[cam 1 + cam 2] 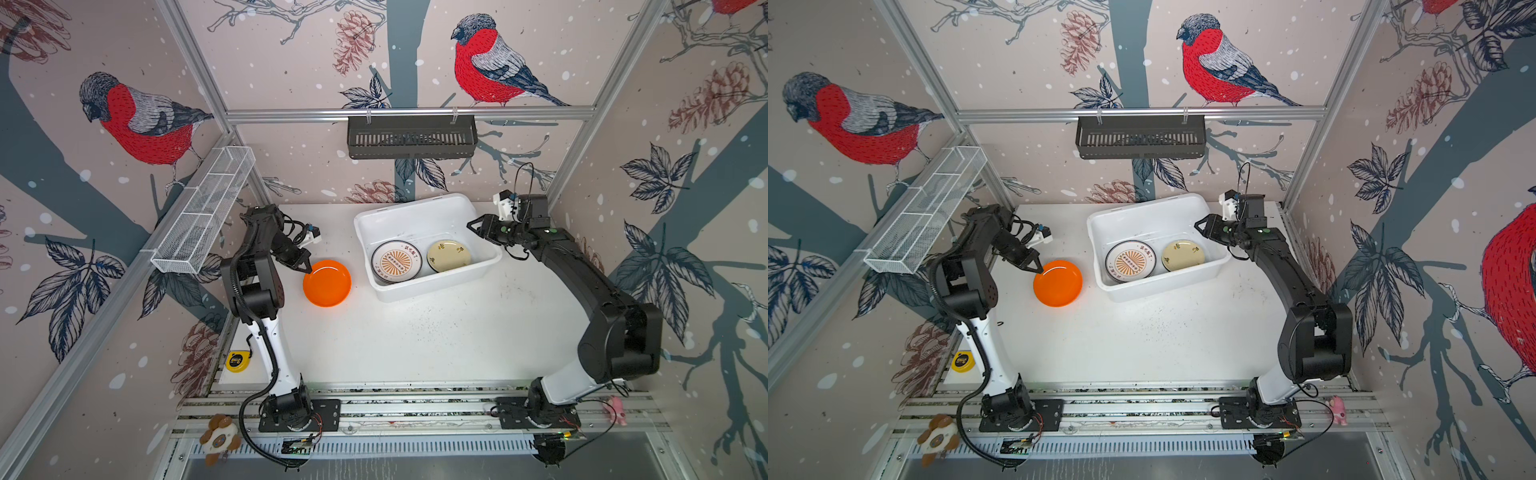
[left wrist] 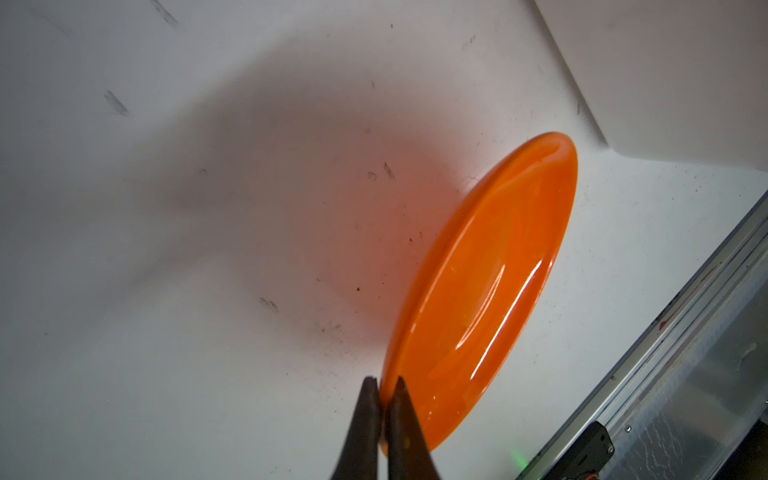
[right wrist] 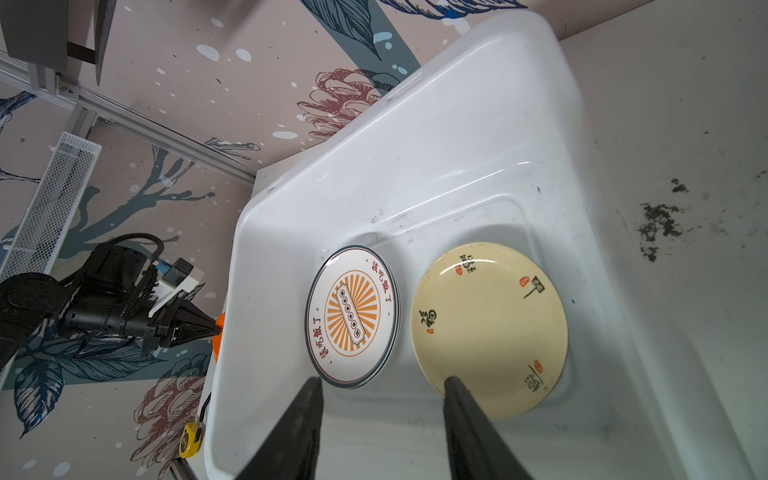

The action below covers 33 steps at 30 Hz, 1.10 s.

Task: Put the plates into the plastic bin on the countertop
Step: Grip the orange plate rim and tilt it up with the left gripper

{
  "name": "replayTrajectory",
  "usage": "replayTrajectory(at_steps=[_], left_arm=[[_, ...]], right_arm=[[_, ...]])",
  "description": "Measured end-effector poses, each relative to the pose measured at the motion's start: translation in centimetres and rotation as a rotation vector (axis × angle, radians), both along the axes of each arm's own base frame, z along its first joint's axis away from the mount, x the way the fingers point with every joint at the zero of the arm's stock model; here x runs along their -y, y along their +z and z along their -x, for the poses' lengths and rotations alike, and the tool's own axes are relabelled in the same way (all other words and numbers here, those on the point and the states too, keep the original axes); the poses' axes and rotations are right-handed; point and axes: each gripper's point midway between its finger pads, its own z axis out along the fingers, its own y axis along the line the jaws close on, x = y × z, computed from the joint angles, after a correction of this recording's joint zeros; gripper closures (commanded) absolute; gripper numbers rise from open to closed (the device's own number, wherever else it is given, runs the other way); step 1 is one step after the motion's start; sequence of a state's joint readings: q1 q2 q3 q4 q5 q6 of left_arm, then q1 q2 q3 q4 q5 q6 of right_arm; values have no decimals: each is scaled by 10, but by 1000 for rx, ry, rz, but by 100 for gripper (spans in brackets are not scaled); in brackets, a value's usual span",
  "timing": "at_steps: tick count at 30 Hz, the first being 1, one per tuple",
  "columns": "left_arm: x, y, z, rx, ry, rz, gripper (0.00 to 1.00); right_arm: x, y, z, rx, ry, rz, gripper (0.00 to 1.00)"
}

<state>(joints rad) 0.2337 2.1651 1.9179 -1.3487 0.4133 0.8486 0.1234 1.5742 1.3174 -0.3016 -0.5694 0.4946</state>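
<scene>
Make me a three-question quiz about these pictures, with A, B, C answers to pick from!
1. Where is the orange plate?
A. Inside the plastic bin
B. Outside the bin, on its left in both top views
C. Hanging on the wall

2. What colour is the plate beside the sunburst plate in the bin?
A. Cream
B. Black
C. Teal

3. What are the left arm's fingers doing?
A. Spread wide and empty
B. Shut on the orange plate's rim
C. Resting inside the bin

Answers:
1 B: the orange plate shows over the countertop, clear of the bin's wall.
2 A: the cream plate lies next to the sunburst one.
3 B: the left wrist view shows both fingers pinching the orange rim.
</scene>
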Motion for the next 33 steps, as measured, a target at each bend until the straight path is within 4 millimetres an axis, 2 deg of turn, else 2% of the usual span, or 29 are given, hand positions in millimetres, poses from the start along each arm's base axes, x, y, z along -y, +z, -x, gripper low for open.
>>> replayTrajectory(at_steps=[5,12,20,28,33], left_arm=[[-4,13,-27,62,42,-5,100],[-10,23,-53,119,80,-13,100],[-16,34,-72,182,79,-38,100],[-17,34,-81,195,119,-33,100],[-21,35,-95,224,179,-34,100]], right_arm=[[-1,2,-2,13,2,-3,51],[-1,1,-3,12,2,-3,51],[-1,2,-5,13,2,-3,51],[-2,1,-6,10,4,-3,51],[-2,4,-6,11,4,-3,51]])
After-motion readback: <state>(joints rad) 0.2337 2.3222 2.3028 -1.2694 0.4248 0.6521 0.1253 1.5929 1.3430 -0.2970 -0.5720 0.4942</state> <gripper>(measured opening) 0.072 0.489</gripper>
